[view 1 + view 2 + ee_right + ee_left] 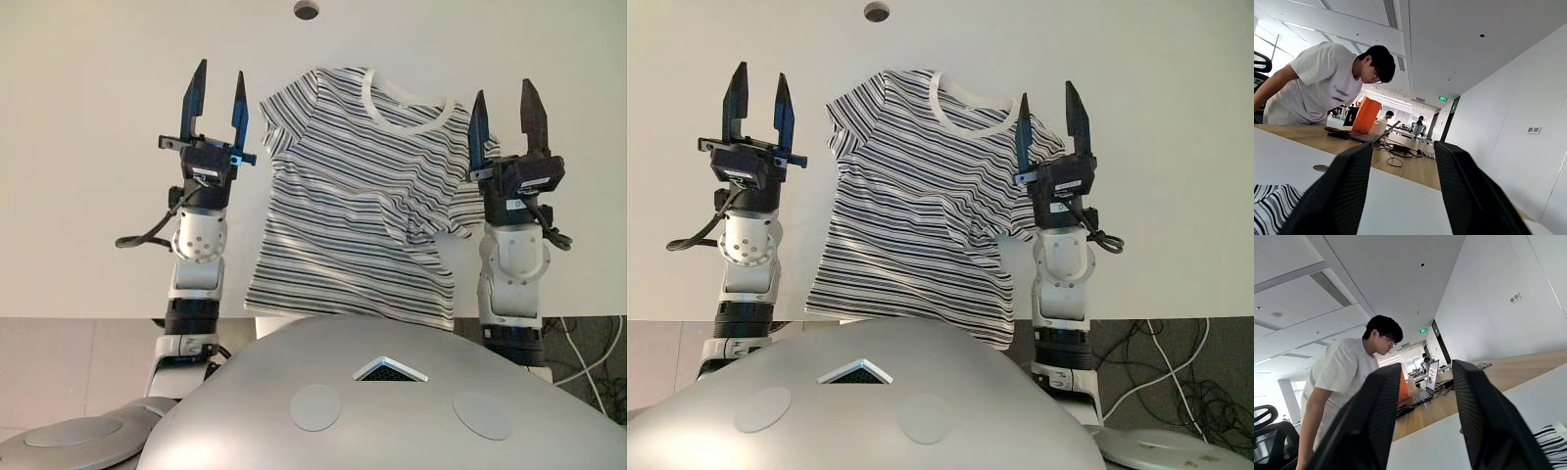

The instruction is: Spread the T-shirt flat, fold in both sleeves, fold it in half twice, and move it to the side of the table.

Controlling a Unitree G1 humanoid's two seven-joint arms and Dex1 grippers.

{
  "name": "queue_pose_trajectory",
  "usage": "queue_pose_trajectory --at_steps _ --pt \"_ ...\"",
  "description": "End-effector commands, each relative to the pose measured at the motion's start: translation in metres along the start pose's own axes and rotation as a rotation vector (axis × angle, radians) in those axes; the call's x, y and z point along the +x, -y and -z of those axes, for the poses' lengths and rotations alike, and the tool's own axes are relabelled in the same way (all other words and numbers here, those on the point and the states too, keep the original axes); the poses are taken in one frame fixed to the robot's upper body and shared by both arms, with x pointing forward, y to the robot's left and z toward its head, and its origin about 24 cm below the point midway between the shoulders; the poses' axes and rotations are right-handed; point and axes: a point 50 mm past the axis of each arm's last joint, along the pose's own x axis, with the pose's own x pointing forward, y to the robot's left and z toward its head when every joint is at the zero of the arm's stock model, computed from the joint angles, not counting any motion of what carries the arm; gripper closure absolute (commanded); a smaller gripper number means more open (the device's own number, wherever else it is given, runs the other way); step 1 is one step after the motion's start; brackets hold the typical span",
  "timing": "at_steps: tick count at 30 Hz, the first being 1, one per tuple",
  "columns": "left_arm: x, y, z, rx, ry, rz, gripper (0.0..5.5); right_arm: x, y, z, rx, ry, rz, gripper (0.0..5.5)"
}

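Slightly rumpled, finely striped T-shirt point(353, 186)

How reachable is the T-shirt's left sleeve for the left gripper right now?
Likely yes: the left gripper, open, sits beside that sleeve of the T-shirt; only open air lies between them.

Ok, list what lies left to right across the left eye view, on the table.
Left gripper, open → striped T-shirt → right gripper, open, in front of the shirt's sleeve.
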Motion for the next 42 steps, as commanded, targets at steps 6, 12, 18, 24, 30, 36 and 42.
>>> queue_pose_trajectory --at_steps 6,12,18,24,30,36,42 --pt "0.0 0.002 0.0 0.01 -0.002 0.033 3.61 0.004 0.003 0.001 -0.015 0.009 0.032 3.16" --pt "0.011 0.009 0.001 -0.015 0.021 0.015 3.61 -0.003 0.011 0.001 -0.028 0.001 0.066 3.16" --pt "0.012 0.007 0.001 0.003 0.019 -0.021 3.61 0.002 0.015 0.0 -0.037 0.013 0.045 3.16" --pt "0.019 0.004 0.001 0.026 0.037 0.034 3.61 0.003 0.013 0.001 -0.041 0.009 0.054 3.16" --pt "0.021 0.006 -0.001 0.025 0.046 0.061 3.61 0.003 0.009 0.002 -0.038 0.006 0.06 3.16" --pt "0.04 0.006 0.013 0.223 0.006 0.292 3.61 0.003 0.015 0.011 -0.111 -0.076 -0.009 3.16" --pt "0.108 0.028 0.045 0.746 0.075 0.769 3.61 0.005 0.048 0.039 -0.456 -0.287 -0.347 3.16"
